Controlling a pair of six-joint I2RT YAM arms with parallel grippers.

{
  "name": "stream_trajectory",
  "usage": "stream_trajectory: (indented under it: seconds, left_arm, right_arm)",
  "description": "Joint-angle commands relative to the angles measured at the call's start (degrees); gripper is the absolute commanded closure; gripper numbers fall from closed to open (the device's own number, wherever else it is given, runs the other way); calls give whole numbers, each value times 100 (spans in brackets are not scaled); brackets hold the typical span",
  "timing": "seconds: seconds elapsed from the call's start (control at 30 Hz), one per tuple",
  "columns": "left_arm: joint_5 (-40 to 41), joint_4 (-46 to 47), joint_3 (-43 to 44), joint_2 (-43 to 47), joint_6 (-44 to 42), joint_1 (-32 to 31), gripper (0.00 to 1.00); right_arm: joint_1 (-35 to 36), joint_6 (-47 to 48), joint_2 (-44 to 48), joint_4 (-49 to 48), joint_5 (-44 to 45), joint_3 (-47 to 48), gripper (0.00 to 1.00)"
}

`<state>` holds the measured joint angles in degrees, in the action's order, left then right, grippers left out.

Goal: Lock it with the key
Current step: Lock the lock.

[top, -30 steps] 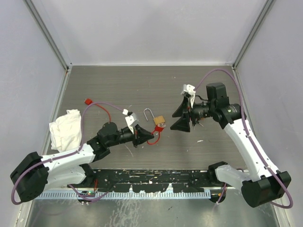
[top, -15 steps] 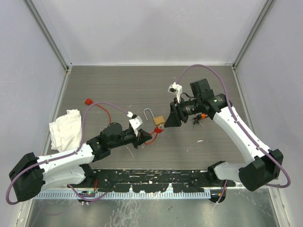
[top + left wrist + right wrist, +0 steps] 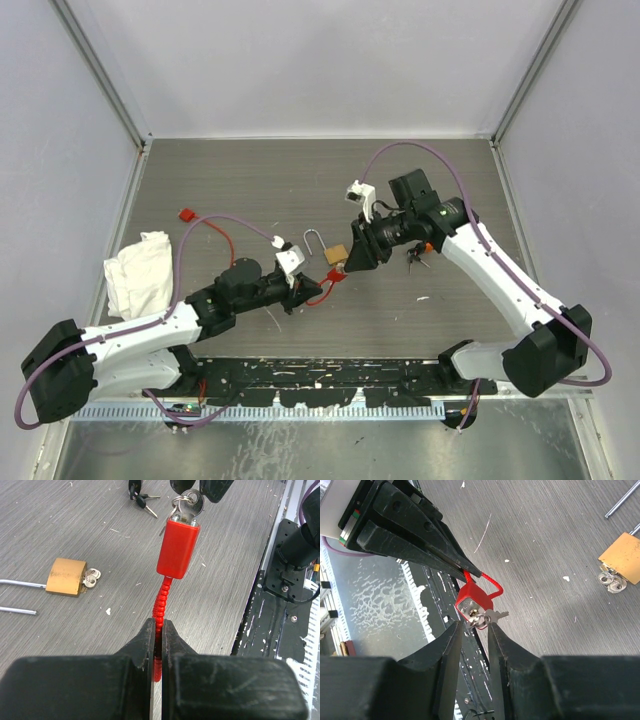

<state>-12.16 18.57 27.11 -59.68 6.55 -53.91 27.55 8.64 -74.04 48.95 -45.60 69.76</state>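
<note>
**A:** Wide view first: grey tabletop (image 3: 250, 180), with a white cloth (image 3: 140, 270) bunched out at nine o'clock.

**B:** And the tools?

**A:** The left tool (image 3: 312, 290) is clamped tight on the ribbed red cable loop of the red padlock (image 3: 177, 547). The right tool (image 3: 472, 627) reaches in from two o'clock. Its jaws stand a narrow gap apart, one on each side of the silver key (image 3: 189, 505) in that padlock's keyhole. Whether they touch it, I can't tell.

**B:** Anything smaller?

**A:** A brass padlock (image 3: 65, 576) lies at twelve o'clock from the red one, its shackle swung open. Smallest of all are the dark-headed keys (image 3: 139, 497), flat on the tabletop at three o'clock, with nothing gripping them.
</note>
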Motion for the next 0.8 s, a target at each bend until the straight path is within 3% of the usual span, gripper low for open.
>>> stream_trajectory:
  seconds: [0.0,0.17,0.47,0.63,0.77]
  left_arm:
    - [-18,354,287,26,-97,-19,100]
    - [-52,332,288,26,-92,-31,100]
    - [-245,260,320,-2,-60,-20,100]
    - [-619,239,345,-1,76,15,100]
    - [-1258,139,435,-30,301,252,100]
  right_arm:
    - [83,21,-62,-67,12,200,67]
    - [174,89,-118,-31,23,215,72]
    - [416,695,-146,259,290,258,98]
    - [627,1447,-48,428,290,179,99]
    - [703,2621,243,549,80,29,99]
